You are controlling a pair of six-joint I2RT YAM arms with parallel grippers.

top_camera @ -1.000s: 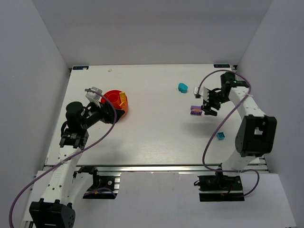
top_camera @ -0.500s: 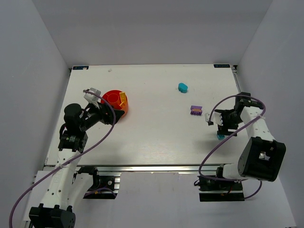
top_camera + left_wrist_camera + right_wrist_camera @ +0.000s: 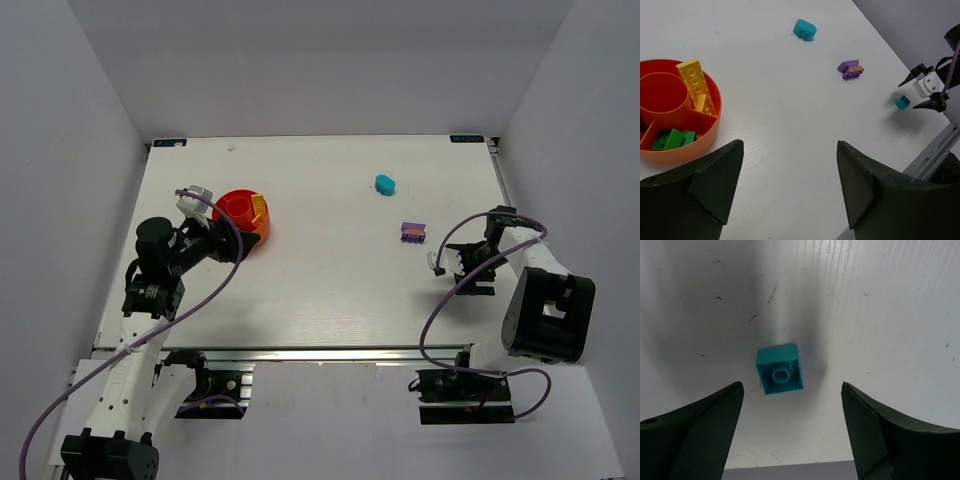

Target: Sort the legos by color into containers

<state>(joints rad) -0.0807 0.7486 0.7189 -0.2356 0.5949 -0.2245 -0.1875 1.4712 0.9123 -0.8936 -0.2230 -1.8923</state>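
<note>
Sitting at the left of the white counter [image 3: 320, 290] in the top view, an orange-red bowl [image 3: 232, 205] holds a yellow plate [image 3: 259, 212]. A cyan rounded brick [image 3: 384, 184] lies far right, with a purple brick [image 3: 412, 232] nearer. The right hand [image 3: 462, 270] hangs low by the counter's right edge. Two dark tags [image 3: 170, 143] at the far corners are too small to read.

From the left wrist, the left hand [image 3: 789, 150] is spread wide and holds nothing, just beside the bowl. The bowl's outer ring holds the yellow plate, a smaller yellow piece [image 3: 701, 102] and green bricks [image 3: 672, 139]. A small cyan brick [image 3: 902, 102] lies beneath the right hand.

From the right wrist, the right hand's fingers stand wide apart either side of the small cyan brick, touching neither side.
</note>
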